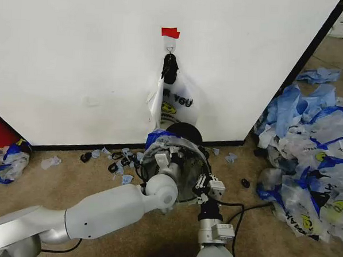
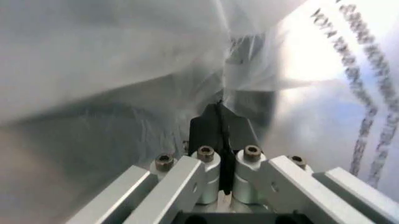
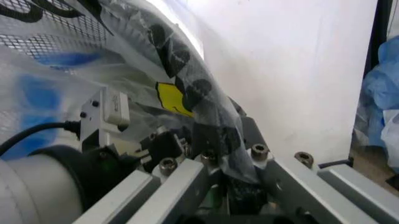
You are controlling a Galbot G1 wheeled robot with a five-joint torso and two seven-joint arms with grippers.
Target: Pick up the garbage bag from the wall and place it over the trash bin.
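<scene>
Left arm bends in over the bin (image 1: 183, 184), gripper (image 2: 219, 122) clenched on the bag (image 1: 165, 141); right gripper (image 3: 232, 154) pinches bag film at the rim.

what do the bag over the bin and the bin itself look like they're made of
Bag: thin, glossy see-through plastic film, judging by its wrinkles, sheen and the mesh visible through it. Bin: black open mesh, probably coated metal wire, though the material is uncertain.
</scene>
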